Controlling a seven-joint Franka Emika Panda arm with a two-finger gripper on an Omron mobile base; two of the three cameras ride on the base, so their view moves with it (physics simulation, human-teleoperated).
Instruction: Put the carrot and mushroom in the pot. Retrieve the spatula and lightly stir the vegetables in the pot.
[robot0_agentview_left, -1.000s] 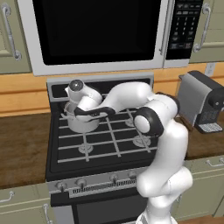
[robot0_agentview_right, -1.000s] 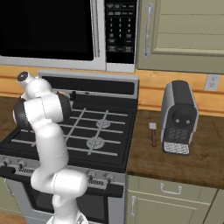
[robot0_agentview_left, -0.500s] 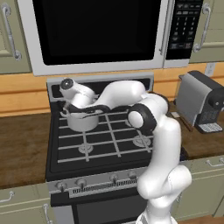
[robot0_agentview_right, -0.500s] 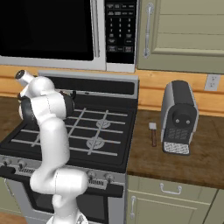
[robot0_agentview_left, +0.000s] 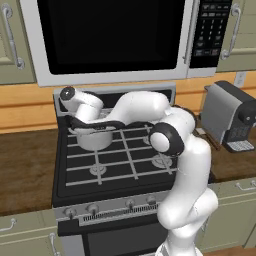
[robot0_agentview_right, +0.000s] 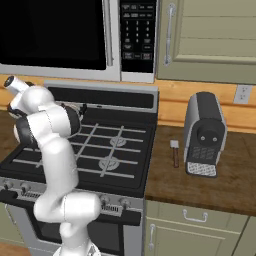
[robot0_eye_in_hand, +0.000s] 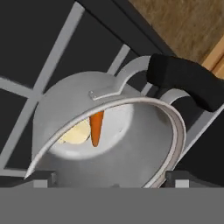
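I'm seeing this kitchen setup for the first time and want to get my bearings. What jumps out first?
The white arm bends low over the back left burner of the black stove, its hand above the shiny pot. In the hand view an orange carrot and a pale mushroom lie inside the pot. The spatula lies on the wooden counter beside the coffee machine.

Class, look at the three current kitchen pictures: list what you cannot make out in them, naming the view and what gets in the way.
- Pot, left base view: its inside is hidden by the arm and the gripper above it.
- Pot, right base view: hidden behind the arm.
- Pale piece beside the carrot, hand view: partly behind the pot's rim, so its shape is unclear.
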